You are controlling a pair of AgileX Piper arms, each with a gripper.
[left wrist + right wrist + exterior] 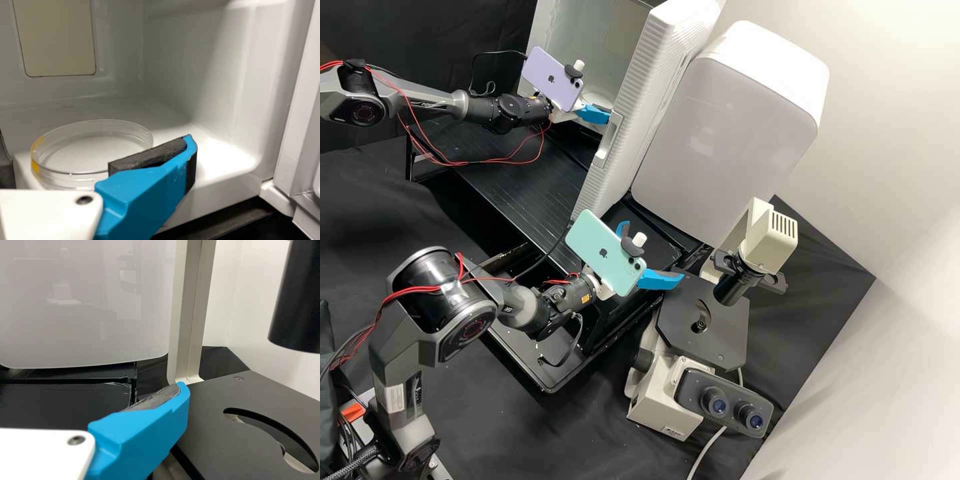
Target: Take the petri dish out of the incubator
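The petri dish (75, 155) lies flat on the white floor of the incubator (225, 75), near the front lip of the chamber, with the ribbed door (640, 100) swung open. It is a shallow clear dish with a lid. It looks thin-walled, light and smooth, so it would probably slip under a weak pinch and might crack or pop its lid under a hard one. The rim is the sensible place to hold it, with the pads on opposite sides of the wall and the dish kept level. There is a yellow smear at one edge, and I cannot tell whether the dish holds any medium. Nothing else is visible in the chamber.

The left tool (595, 115) is at the chamber mouth with its fingers spread wide. One blue finger (150, 190) sits just beside the dish, and the dish is not clamped.

The right tool (661, 277) is close to the incubator, at the edge of the black stage (240, 405) of the microscope (700, 373) on the desk (387, 200). It appears open and is holding nothing.
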